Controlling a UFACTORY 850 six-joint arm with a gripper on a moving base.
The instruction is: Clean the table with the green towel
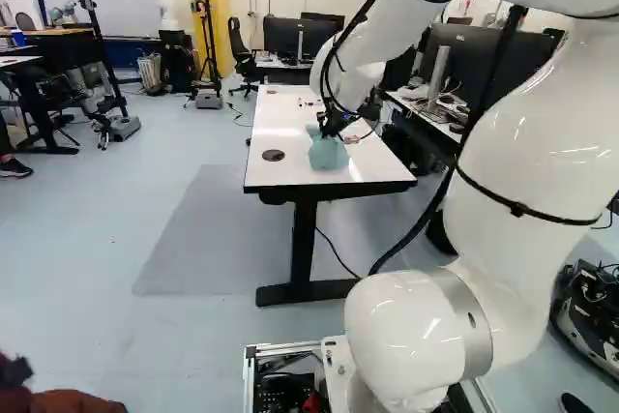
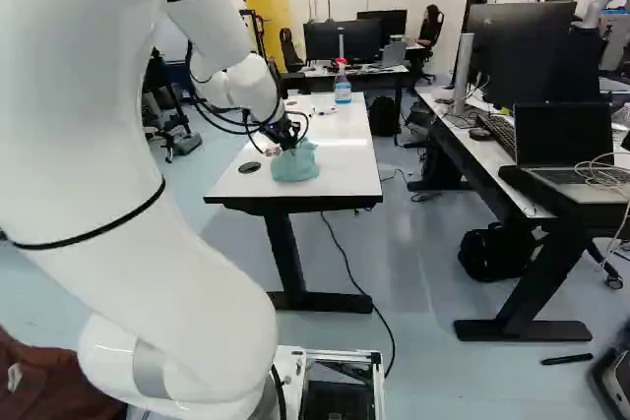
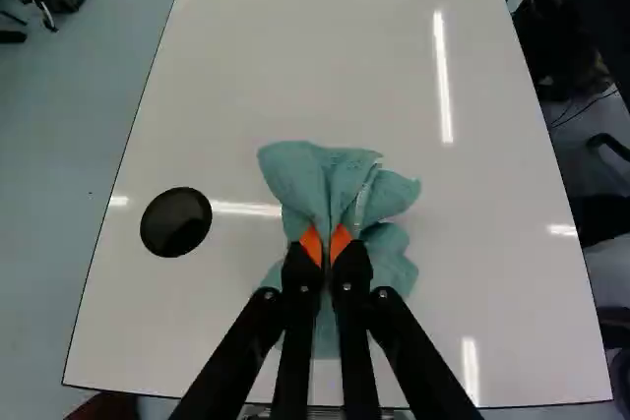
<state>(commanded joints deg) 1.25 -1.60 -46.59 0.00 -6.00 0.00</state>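
My gripper (image 1: 332, 130) reaches down over the near part of the white table (image 1: 280, 121). Below it the green towel (image 1: 329, 154) rests bunched on the tabletop, close to the near edge. In the wrist view the gripper (image 3: 326, 243) is shut on the towel (image 3: 307, 172), whose folds are pinched between the orange pads and spread out ahead of and beside the fingers. Some of the cloth is hidden beneath the fingers.
A spray bottle (image 2: 342, 84) stands at the table's far end, with small marker-like items (image 2: 323, 110) nearer. A round black disc (image 3: 176, 221) lies beside the towel. A desk with monitors and a laptop (image 2: 566, 150) stands right of the table.
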